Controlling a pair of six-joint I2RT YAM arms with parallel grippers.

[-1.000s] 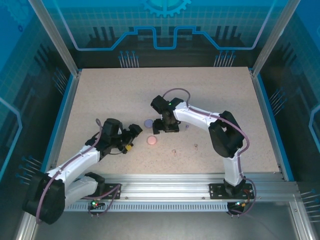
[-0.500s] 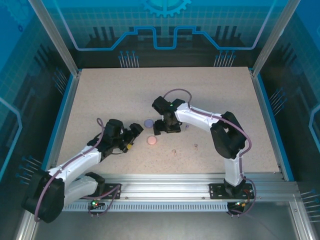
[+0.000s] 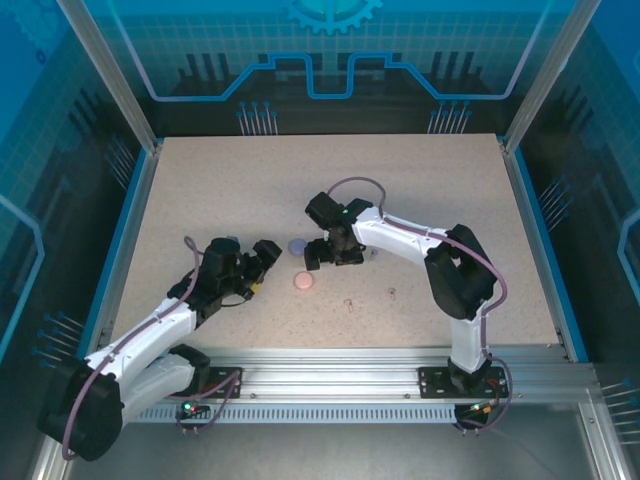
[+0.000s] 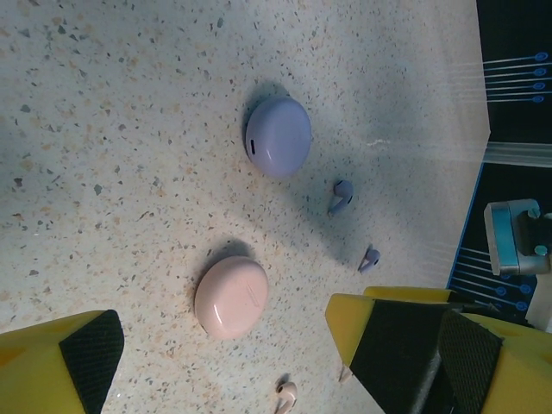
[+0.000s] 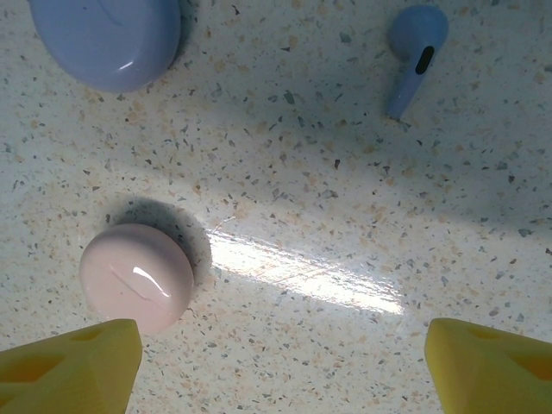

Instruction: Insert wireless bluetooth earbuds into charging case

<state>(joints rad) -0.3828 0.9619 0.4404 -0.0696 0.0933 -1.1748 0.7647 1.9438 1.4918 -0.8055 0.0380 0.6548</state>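
Left fingers (image 3: 262, 268) spread wide with nothing between them, well above the worktop (image 3: 420, 180), just left of the pink case (image 3: 303, 282). Right fingers (image 3: 331, 262) likewise well apart and empty, pointing down just right of the lavender case (image 3: 296, 244). Both cases shut, near each other but not touching, mid-worktop: lavender farther back, pink nearer the arm bases. Buds loose on the worktop, outside the cases. From the left wrist, one lavender bud (image 4: 341, 197) lying near the lavender case, a second lavender bud (image 4: 370, 257) just beyond it. From above, one pink bud (image 3: 348, 301) and a second pink bud (image 3: 392, 292) right of the pink case, nearer the bases, apart from each other. From the right wrist, bare worktop between the yellow fingertips (image 5: 69, 366), pink case close to the left one.
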